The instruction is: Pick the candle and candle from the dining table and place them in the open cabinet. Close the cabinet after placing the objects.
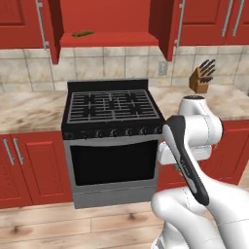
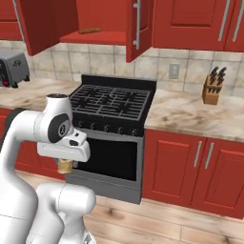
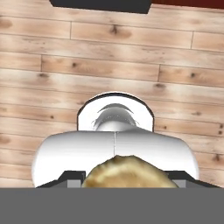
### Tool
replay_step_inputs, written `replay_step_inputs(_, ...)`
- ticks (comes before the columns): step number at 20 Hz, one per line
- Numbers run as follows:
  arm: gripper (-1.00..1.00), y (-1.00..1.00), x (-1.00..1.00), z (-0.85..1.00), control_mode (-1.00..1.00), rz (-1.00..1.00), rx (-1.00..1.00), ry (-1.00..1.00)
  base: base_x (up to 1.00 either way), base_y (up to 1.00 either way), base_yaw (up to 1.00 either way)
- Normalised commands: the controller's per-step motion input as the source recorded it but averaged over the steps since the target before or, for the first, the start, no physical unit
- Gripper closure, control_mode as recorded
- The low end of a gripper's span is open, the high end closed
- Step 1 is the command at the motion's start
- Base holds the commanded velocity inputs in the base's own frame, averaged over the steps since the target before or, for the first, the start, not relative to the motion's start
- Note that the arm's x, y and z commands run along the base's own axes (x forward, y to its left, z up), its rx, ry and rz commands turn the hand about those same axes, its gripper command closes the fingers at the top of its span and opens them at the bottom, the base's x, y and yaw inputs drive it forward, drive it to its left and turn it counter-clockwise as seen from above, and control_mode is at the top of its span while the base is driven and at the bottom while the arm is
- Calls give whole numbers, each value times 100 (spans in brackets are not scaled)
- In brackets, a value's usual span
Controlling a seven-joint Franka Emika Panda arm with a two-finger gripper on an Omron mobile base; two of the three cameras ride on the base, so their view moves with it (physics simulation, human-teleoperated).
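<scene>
The cabinet [image 1: 104, 24] above the stove [image 1: 113, 133] stands open, its doors swung clear of the shelf. The arm is folded low, hand pointing down, gripper [image 2: 65, 167] closed on the golden candle [image 3: 127, 172] over bare wooden floor [image 3: 109, 57].

Lump [image 1: 82, 33] lies in the cabinet [image 1: 109, 38], above the stove [image 1: 113, 104]

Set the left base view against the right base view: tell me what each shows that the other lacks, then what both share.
Left base view alone: the red cabinet doors left of the stove, not hidden by the arm.
Right base view alone: a grey toaster on the counter, and the golden-tan candle held under the arm's hand.
Both: the black stove, the open cabinet above it with a brown elongated lump on its shelf, and the knife block.
</scene>
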Motion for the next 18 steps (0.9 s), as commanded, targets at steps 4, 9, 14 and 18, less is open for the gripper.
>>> replay_step_inputs(4,100,0,0,0,100,0,0,0,29,63,-7)
replay_step_inputs(9,100,0,0,0,100,0,0,0,58,48,-4)
replay_step_inputs(14,100,0,0,0,100,0,0,0,91,17,-1)
replay_step_inputs(18,100,0,0,0,100,0,0,0,92,0,0)
